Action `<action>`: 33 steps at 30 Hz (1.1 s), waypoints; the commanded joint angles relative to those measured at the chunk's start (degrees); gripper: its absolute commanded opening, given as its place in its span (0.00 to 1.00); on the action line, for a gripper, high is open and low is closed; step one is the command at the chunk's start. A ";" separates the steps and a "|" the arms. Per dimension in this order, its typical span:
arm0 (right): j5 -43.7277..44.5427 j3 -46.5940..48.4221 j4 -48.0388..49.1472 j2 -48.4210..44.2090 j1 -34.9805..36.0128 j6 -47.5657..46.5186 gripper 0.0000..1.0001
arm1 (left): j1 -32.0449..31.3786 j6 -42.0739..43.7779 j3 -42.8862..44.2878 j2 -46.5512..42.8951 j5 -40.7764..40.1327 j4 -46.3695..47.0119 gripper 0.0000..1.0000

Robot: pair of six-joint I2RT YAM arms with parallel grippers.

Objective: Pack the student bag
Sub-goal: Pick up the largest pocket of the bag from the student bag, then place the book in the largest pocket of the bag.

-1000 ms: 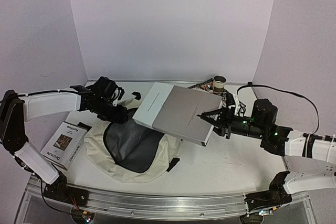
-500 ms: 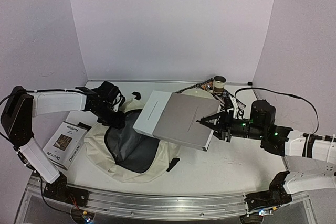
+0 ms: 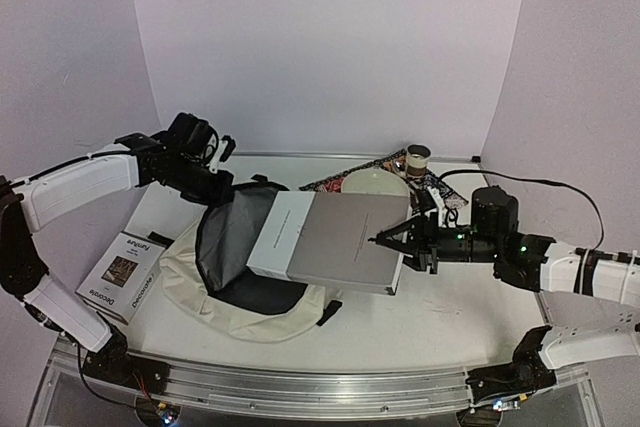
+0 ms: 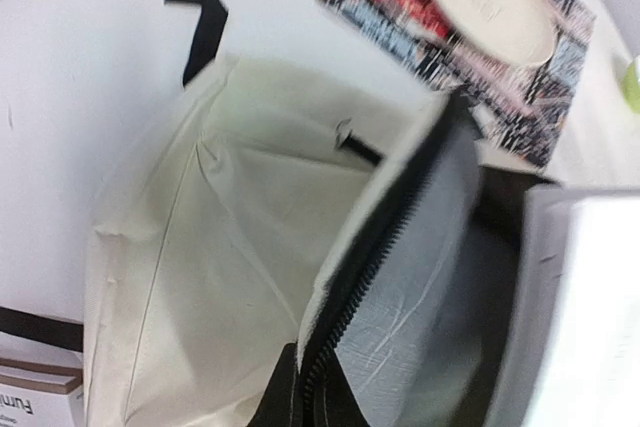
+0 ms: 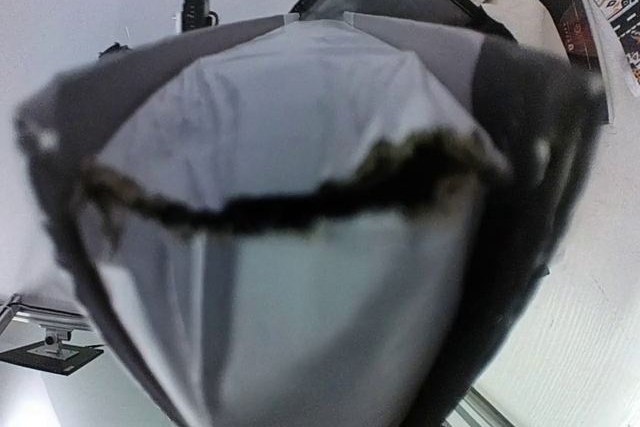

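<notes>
A: Far left: a book (image 3: 124, 274) flat on the table (image 3: 455, 297), not packed.
B: Next?
A: The left tool (image 3: 216, 189), closed tight on the zipper rim of the bag (image 3: 185, 272). It holds that edge up so the mouth gapes rightward.
B: Where's the bag itself?
A: Slumped on the table, left of centre, dark lining showing.
B: Middle?
A: There's the grey box (image 3: 335, 242), held about level, white end over the mouth. Inside or just above, can't tell.
B: Who has it?
A: The right tool (image 3: 398, 241), pinching the box's right edge, gripping it. Judged step: sliding it in. Risk: a corner snagging the rim.
B: Behind?
A: A plate and a cup, with a patterned mat, untouched.
</notes>
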 commanded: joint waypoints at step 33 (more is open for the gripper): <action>8.29 10.52 18.00 22.00 2.50 14.84 0.22 | -1.68 -5.68 8.99 -9.16 24.82 14.36 0.00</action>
